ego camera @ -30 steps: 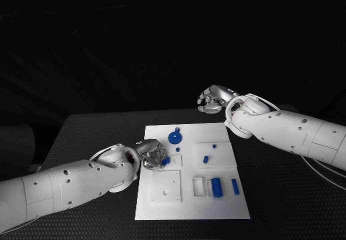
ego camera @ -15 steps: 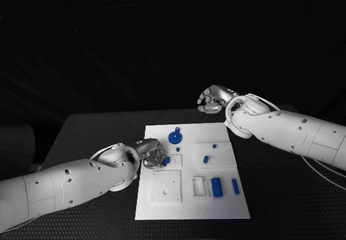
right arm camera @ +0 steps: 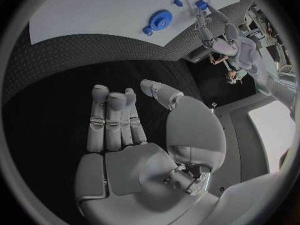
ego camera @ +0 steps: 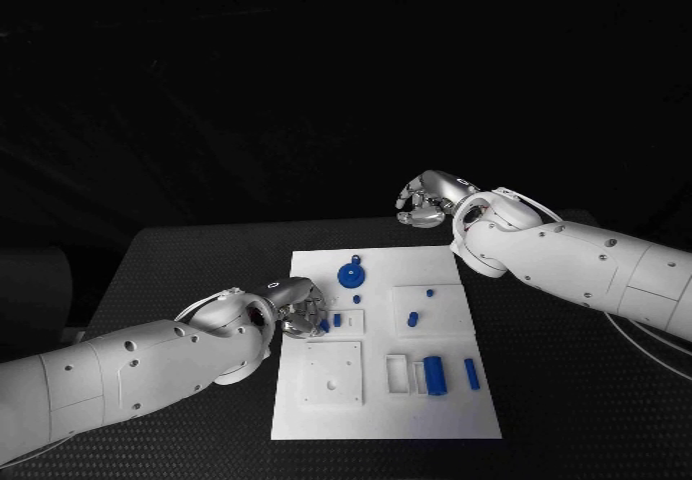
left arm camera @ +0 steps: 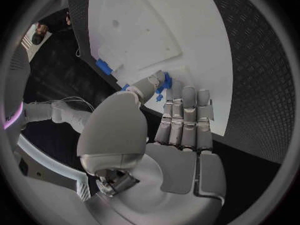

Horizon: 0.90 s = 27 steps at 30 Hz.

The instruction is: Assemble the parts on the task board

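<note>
Left hand [ego camera: 299, 308] low over the left edge of the task board [ego camera: 387, 418], fingers curled down beside a small raised white square [ego camera: 343, 321]. Left wrist view: thumb and fingertips [left arm camera: 167, 87] apart beside a small blue part [left arm camera: 164, 83], so not pinching it. Head view puts a short blue part [ego camera: 338, 320] on that square, just beside the fingers; cannot tell whether it's seated or only touching.

Right hand [ego camera: 427, 199] held up off the table past the board's far right corner, well apart from every part. Right wrist view: fingers [right arm camera: 111, 117] partly curled and side by side, thumb out to one side, nothing in the palm — part closed, empty.

On the board, outward from the left hand:
- blue gear [ego camera: 351, 273] at the far middle, flat on the plate; seen in the right wrist view too [right arm camera: 160, 20]
- small blue peg [ego camera: 356, 298] just nearer than the gear
- raised white tile [ego camera: 431, 309] on the right with a small blue stud [ego camera: 428, 293] and a short blue pin [ego camera: 411, 319] on it
- large white square plate [ego camera: 332, 374] at near left, small hole in its middle
- white open bracket [ego camera: 395, 373] near the middle, blue block [ego camera: 431, 374] touching its right side
- slim blue bar [ego camera: 470, 373] just right of the block, apart from it

Board lying flat on the black table [ego camera: 173, 270].
</note>
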Each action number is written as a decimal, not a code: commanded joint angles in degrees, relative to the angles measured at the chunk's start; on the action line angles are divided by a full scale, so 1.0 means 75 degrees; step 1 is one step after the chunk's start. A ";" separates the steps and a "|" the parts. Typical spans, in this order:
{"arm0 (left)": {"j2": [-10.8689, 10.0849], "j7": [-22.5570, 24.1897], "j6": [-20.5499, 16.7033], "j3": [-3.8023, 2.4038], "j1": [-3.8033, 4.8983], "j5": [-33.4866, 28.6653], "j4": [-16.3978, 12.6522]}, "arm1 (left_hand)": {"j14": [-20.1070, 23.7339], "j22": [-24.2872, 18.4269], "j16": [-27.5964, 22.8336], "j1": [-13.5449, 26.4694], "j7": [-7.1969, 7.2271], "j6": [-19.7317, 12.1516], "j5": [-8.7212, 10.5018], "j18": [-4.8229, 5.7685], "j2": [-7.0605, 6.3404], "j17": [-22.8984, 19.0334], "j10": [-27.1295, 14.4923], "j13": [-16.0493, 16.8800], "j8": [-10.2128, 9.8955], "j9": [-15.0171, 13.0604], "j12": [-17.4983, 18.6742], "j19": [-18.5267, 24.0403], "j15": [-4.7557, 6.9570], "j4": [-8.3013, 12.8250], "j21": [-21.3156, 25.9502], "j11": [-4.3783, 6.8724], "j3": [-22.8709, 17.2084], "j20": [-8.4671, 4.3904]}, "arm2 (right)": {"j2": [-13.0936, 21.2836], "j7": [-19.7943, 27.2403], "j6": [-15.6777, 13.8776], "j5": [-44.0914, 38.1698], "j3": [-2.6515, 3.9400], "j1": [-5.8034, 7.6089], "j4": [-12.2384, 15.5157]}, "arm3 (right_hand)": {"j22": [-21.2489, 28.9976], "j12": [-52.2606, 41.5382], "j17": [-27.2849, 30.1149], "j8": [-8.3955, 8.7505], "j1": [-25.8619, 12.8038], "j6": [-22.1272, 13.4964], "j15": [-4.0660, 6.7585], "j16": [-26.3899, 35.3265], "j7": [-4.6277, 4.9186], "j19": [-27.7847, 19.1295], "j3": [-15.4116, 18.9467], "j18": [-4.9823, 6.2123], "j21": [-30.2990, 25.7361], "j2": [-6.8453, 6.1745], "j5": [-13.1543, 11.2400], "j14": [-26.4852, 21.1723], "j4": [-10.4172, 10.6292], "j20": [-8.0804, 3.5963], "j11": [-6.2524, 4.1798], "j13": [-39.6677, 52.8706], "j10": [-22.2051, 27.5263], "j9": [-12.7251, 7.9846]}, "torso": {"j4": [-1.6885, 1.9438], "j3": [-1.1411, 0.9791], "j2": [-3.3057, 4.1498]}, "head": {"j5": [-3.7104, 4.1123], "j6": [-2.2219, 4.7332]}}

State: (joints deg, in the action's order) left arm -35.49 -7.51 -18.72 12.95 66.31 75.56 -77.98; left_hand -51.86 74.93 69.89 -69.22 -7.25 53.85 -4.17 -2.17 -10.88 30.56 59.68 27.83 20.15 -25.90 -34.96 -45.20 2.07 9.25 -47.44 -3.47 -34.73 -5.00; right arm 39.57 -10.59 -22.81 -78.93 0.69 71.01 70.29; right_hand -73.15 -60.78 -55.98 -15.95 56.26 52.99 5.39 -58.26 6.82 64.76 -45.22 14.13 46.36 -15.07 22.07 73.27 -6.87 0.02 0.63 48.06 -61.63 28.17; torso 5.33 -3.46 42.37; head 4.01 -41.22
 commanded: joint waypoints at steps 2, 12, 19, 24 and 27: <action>-0.0038 -0.0023 -0.0312 0.0005 -0.0024 0.0015 -0.0045 | -0.0067 0.0152 0.0079 -0.0028 0.0013 0.0114 -0.0015 0.0032 -0.0124 0.0019 0.0007 0.0037 0.0063 -0.0037 -0.0105 -0.0083 0.0040 -0.0007 -0.0032 0.0080 0.0044 -0.0372 | 0.0005 0.0066 0.0066 -0.0013 0.0004 -0.0004 0.0003 | -0.0013 -0.0028 -0.0013 0.0031 -0.0038 0.0003 0.0000 0.0052 0.0063 0.0035 0.0022 0.0116 -0.0027 0.0014 0.0042 0.0041 -0.0009 0.0023 0.0023 -0.0011 0.0003 0.0013 | 0.0004 0.0007 0.0001 | -0.0010 0.0012; -0.0057 -0.0180 -0.0466 0.0003 -0.0031 0.0011 -0.0018 | -0.0074 0.0154 0.0114 -0.0072 0.0039 0.0166 -0.0023 0.0038 -0.0193 0.0026 -0.0003 0.0079 0.0090 -0.0083 -0.0219 -0.0104 0.0062 0.0020 -0.0045 0.0103 0.0030 -0.0395 | 0.0006 0.0073 0.0060 -0.0013 0.0004 -0.0007 0.0003 | -0.0015 -0.0031 -0.0016 0.0031 -0.0034 0.0003 0.0001 0.0055 0.0062 0.0035 0.0020 0.0116 -0.0031 0.0014 0.0044 0.0041 -0.0014 0.0022 0.0022 -0.0016 0.0004 0.0013 | 0.0012 0.0015 0.0004 | -0.0020 0.0032; -0.0013 -0.0376 -0.0347 0.0003 -0.0031 0.0068 0.0002 | -0.0058 0.0157 0.0134 -0.0110 0.0062 0.0214 0.0012 0.0052 -0.0279 0.0027 -0.0014 0.0114 0.0121 -0.0130 -0.0319 -0.0097 0.0069 0.0062 -0.0050 0.0119 0.0033 -0.0405 | 0.0002 0.0076 0.0053 -0.0013 0.0004 -0.0009 0.0003 | -0.0017 -0.0032 -0.0017 0.0031 -0.0031 0.0002 0.0001 0.0058 0.0062 0.0035 0.0018 0.0116 -0.0033 0.0016 0.0045 0.0041 -0.0017 0.0021 0.0022 -0.0019 0.0005 0.0014 | 0.0005 0.0010 0.0001 | -0.0075 0.0033; -0.0002 -0.0470 -0.0324 0.0003 -0.0031 0.0113 -0.0005 | -0.0056 0.0159 0.0152 -0.0126 0.0077 0.0242 0.0040 0.0059 -0.0316 0.0031 -0.0014 0.0137 0.0154 -0.0158 -0.0385 -0.0096 0.0074 0.0082 -0.0057 0.0132 0.0041 -0.0412 | 0.0002 0.0077 0.0050 -0.0013 0.0004 -0.0009 0.0003 | -0.0017 -0.0033 -0.0018 0.0031 -0.0030 0.0002 0.0001 0.0058 0.0062 0.0035 0.0017 0.0116 -0.0033 0.0016 0.0045 0.0042 -0.0018 0.0021 0.0022 -0.0020 0.0005 0.0014 | -0.0003 0.0006 -0.0002 | -0.0090 0.0039; 0.0014 -0.0497 -0.0312 0.0004 -0.0031 0.0126 -0.0006 | -0.0077 0.0164 0.0227 -0.0173 0.0140 0.0350 0.0069 0.0065 -0.0370 0.0055 0.0032 0.0235 0.0304 -0.0250 -0.0613 -0.0125 0.0104 0.0136 -0.0096 0.0195 0.0074 -0.0436 | 0.0006 0.0077 0.0048 -0.0013 0.0004 -0.0009 0.0005 | -0.0018 -0.0033 -0.0018 0.0031 -0.0029 0.0002 0.0001 0.0059 0.0062 0.0035 0.0017 0.0116 -0.0034 0.0016 0.0045 0.0042 -0.0019 0.0021 0.0022 -0.0021 0.0005 0.0014 | -0.0001 0.0002 -0.0004 | -0.0092 0.0039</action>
State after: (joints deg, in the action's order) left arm -35.55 -10.13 -21.05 12.90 66.18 75.86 -77.97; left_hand -52.39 74.91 71.31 -70.52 -6.24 56.10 -3.81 -2.19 -13.24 30.92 59.98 29.49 22.26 -27.66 -39.34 -45.71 2.53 9.88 -48.02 -2.34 -34.09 -5.35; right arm 39.61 -10.51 -22.82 -78.91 0.69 70.98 70.28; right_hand -73.20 -60.78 -56.02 -15.95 56.26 52.91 5.39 -58.07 6.89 64.76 -45.22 14.14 46.36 -15.07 22.19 73.27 -6.87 0.02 0.63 47.95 -61.63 28.22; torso 5.33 -3.38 42.37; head 3.35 -40.92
